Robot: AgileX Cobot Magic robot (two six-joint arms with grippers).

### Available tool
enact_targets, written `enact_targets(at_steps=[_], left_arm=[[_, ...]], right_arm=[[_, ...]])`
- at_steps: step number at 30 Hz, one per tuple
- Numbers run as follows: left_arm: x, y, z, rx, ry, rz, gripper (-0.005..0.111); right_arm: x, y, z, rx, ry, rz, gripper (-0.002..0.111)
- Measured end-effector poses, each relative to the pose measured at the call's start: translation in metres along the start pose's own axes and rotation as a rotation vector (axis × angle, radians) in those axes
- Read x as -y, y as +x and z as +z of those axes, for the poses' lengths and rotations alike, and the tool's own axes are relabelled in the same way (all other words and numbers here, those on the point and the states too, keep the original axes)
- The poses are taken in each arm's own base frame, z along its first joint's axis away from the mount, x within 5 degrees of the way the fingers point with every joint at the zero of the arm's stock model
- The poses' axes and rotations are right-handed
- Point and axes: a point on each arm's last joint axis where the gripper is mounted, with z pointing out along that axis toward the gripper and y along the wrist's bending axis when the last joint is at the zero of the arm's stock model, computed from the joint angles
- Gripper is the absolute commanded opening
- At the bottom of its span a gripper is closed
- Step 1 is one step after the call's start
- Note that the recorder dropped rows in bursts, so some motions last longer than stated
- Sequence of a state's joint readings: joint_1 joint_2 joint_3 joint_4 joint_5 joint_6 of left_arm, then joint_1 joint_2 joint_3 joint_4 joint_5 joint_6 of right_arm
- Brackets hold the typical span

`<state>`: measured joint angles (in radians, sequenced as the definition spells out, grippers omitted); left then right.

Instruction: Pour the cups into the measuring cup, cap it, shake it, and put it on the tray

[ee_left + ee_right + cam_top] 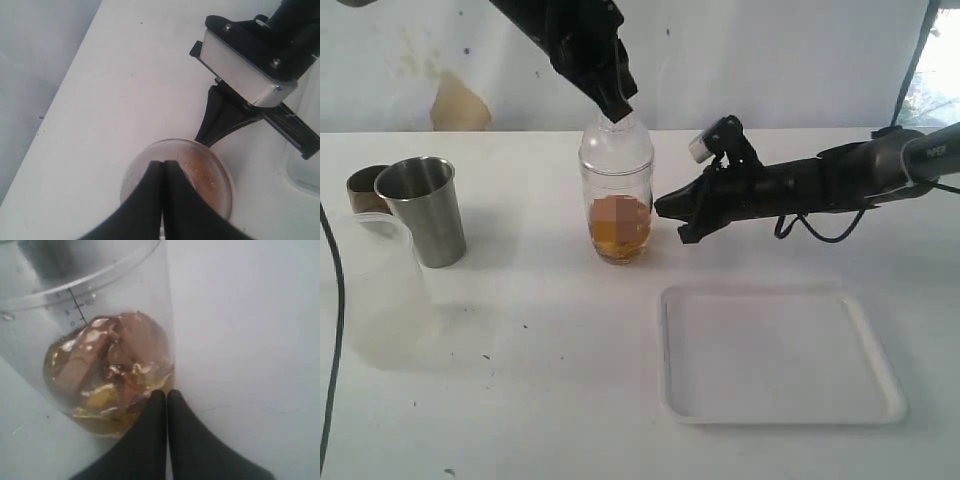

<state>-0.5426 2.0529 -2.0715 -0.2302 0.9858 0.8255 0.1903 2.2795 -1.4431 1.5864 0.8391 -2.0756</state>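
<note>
Capping looked in hand: my left gripper [618,108], clenched on nothing, bore on the lid [616,140] atop the measuring cup [617,205], which stood off the tray [780,350], while my right gripper [672,212], clenched too, sat at its base and would need to open and grasp it for shaking.

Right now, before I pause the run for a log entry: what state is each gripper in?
Left gripper: shut, holding nothing, tip at the dome lid.
Right gripper: shut, holding nothing, beside the measuring cup.
</note>
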Motion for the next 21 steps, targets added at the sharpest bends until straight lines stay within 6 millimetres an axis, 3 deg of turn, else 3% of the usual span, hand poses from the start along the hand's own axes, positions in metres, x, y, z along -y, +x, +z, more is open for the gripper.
enact_targets(at_steps=[11, 17, 21], left_arm=[[-0.003, -0.002, 0.003, 0.029, -0.036, -0.007, 0.0], [-0.001, 0.005, 0.019, -0.008, 0.001, -0.021, 0.0], [-0.001, 0.005, 0.019, -0.008, 0.002, -0.025, 0.0]], right_arm=[[-0.008, -0.004, 0.0, 0.039, -0.084, 0.031, 0.0], [-0.01, -0.001, -0.001, 0.011, -0.114, 0.036, 0.0], [-0.011, -0.001, -0.001, 0.005, -0.118, 0.038, 0.0]])
